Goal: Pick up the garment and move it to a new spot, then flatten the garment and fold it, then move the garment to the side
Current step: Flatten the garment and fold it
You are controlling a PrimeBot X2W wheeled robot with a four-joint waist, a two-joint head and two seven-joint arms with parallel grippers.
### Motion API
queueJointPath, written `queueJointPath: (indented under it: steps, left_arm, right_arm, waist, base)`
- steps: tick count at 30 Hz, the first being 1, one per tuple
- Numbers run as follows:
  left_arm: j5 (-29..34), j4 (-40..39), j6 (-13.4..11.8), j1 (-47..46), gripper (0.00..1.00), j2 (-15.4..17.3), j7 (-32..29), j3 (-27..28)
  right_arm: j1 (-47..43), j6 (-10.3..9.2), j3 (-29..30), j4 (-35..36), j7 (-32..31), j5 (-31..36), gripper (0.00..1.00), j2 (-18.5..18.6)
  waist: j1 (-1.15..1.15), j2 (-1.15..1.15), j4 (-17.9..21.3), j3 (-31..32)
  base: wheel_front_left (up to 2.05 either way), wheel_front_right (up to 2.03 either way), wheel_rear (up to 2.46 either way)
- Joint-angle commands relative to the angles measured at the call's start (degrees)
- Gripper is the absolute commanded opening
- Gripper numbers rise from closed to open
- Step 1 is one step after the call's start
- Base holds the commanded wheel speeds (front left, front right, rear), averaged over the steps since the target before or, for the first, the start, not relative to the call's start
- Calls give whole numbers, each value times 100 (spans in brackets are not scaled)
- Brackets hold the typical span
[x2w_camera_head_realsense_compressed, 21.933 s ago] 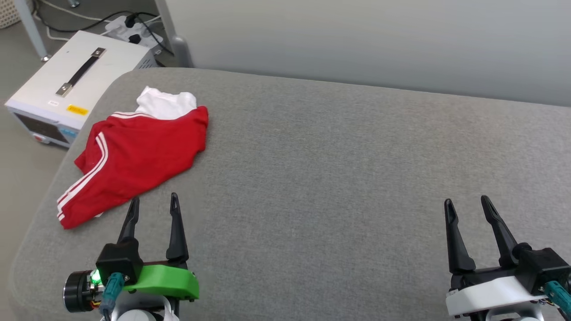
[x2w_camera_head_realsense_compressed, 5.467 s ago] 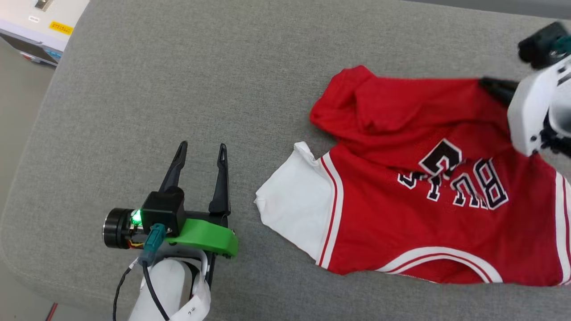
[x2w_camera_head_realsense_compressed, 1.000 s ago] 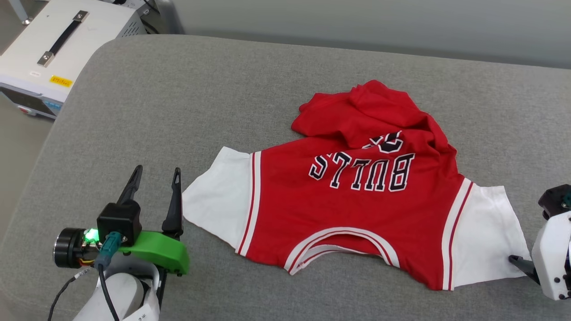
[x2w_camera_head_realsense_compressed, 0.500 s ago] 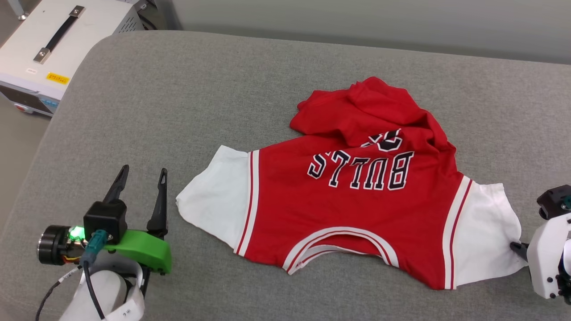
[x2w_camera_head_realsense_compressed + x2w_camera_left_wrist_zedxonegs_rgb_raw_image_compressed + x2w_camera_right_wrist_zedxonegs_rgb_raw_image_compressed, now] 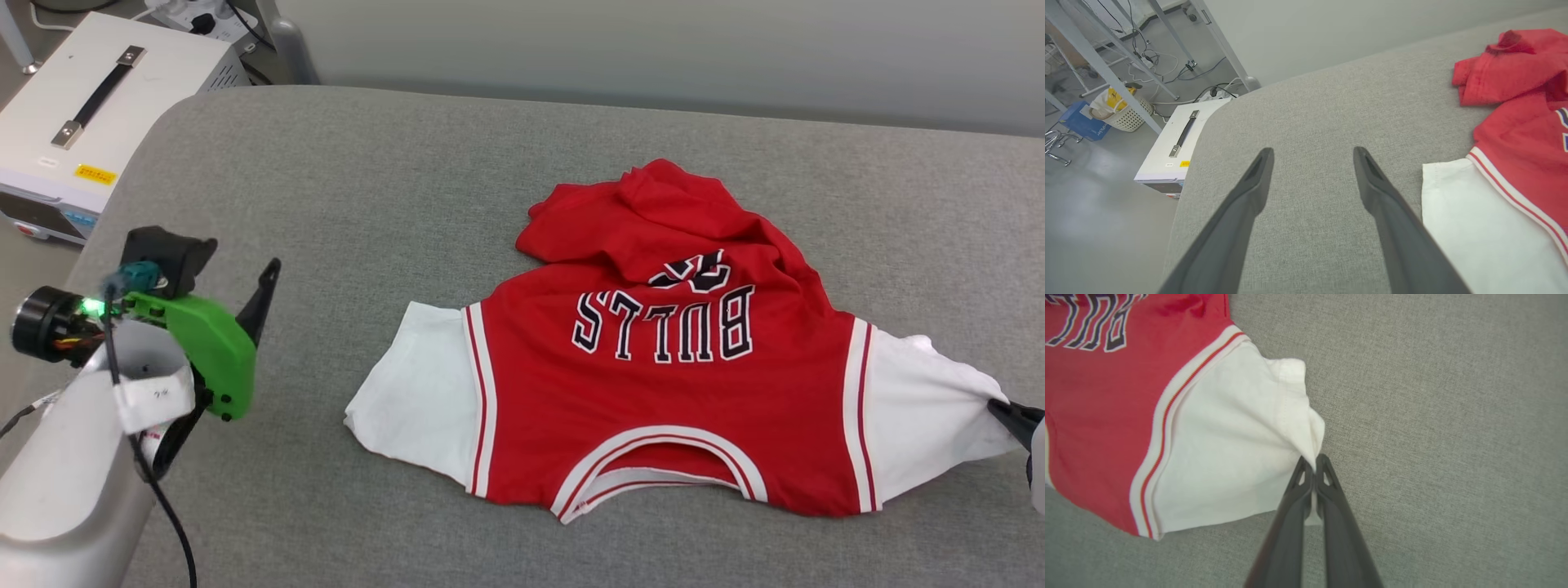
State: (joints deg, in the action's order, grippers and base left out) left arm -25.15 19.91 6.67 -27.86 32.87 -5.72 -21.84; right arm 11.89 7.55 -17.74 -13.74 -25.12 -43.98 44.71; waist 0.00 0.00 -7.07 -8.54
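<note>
The garment (image 5: 669, 351), a red T-shirt with white sleeves, lies lettering-up on the grey cushion (image 5: 367, 163), collar toward me and its lower part bunched at the far side. My right gripper (image 5: 1313, 463) is shut on the edge of the garment's right white sleeve (image 5: 1229, 449), which is puckered at the pinch; its dark tip (image 5: 1008, 416) shows at the head view's right edge. My left gripper (image 5: 1313, 152) is open over bare cushion, left of the other white sleeve (image 5: 1474, 228). It is raised at the left (image 5: 261, 294) and holds nothing.
A white box with a black handle (image 5: 82, 122) stands on the floor off the cushion's far left corner. Cables, a power strip (image 5: 188, 12), metal frame legs and a basket (image 5: 1126, 114) lie beyond it. A pale wall runs behind the cushion.
My right gripper has shut on the right sleeve's edge and drawn it slightly outward. My left arm has moved and turned its gripper toward the garment. The head camera has shifted a little.
</note>
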Motion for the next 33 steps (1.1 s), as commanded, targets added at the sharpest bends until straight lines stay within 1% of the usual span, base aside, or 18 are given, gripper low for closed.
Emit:
queueJointPath:
  steps: [1, 3, 6, 8, 10, 12, 15, 18, 29, 30, 31, 32, 33]
  left_arm:
    - [-203, 46, 44, -143, 100, 33, -380, -146]
    - [-527, 83, 70, -299, 100, 99, -1110, -412]
    - [-1173, -93, 78, -513, 100, 245, -2092, -1019]
    - [-1614, -188, 79, -639, 100, 357, -2604, -1342]
    - [-1925, -258, 79, -759, 100, 468, -2987, -1637]
    - [-2075, -308, 80, -873, 100, 545, -3239, -1941]
    - [-2257, -257, 80, -988, 100, 554, -3461, -2307]
    - [-2439, -37, 80, -1039, 100, 485, -3564, -2589]
    - [-2809, 833, 81, -1073, 100, 163, -3225, -3296]
    - [-2838, 867, 81, -1065, 84, 163, -3223, -3379]
    - [-2867, 888, 81, -1061, 28, 173, -3199, -3474]
    - [-2908, 905, 81, -1057, 0, 179, -3163, -3525]
    - [-2975, 901, 81, -1047, 0, 188, -3116, -3592]
  right_arm:
    - [-102, -6, 69, 68, 7, 43, 0, -2]
    - [-172, -6, 142, 163, -33, 83, 0, -39]
    - [-233, -6, 230, 286, -113, 143, 0, -111]
    - [-248, -6, 276, 354, -174, 175, 0, -154]
    - [-246, -6, 313, 415, -235, 202, 0, -190]
    - [-229, -6, 342, 466, -286, 234, 0, -224]
    - [-200, -6, 375, 522, -343, 279, 0, -283]
    - [-146, -6, 362, 577, -403, 320, 0, -349]
    - [121, -6, 200, 596, -492, 373, 0, -481]
    - [129, -6, 185, 586, -488, 373, 0, -488]
    - [136, -6, 168, 578, -482, 364, 0, -497]
    - [140, -6, 155, 580, -463, 347, 0, -507]
    - [143, -6, 145, 589, -422, 319, 0, -522]
  waist:
    - [0, 0, 22, 0]
    - [0, 0, 45, -11]
    - [0, 0, 80, -39]
    - [0, 0, 104, -66]
    - [0, 0, 130, -98]
    - [0, 0, 155, -136]
    - [0, 0, 180, -190]
    - [0, 0, 221, -258]
    - [0, 0, 363, -546]
    - [0, 0, 368, -550]
    - [0, 0, 372, -550]
    - [0, 0, 372, -545]
    - [0, 0, 372, -524]
  base:
    - [0, 0, 0]
    - [0, 0, 0]
    - [0, 0, 0]
    - [0, 0, 0]
    - [0, 0, 0]
    - [0, 0, 0]
    - [0, 0, 0]
    - [0, 0, 0]
    - [0, 0, 0]
    - [0, 0, 0]
    - [0, 0, 0]
    - [0, 0, 0]
    - [0, 0, 0]
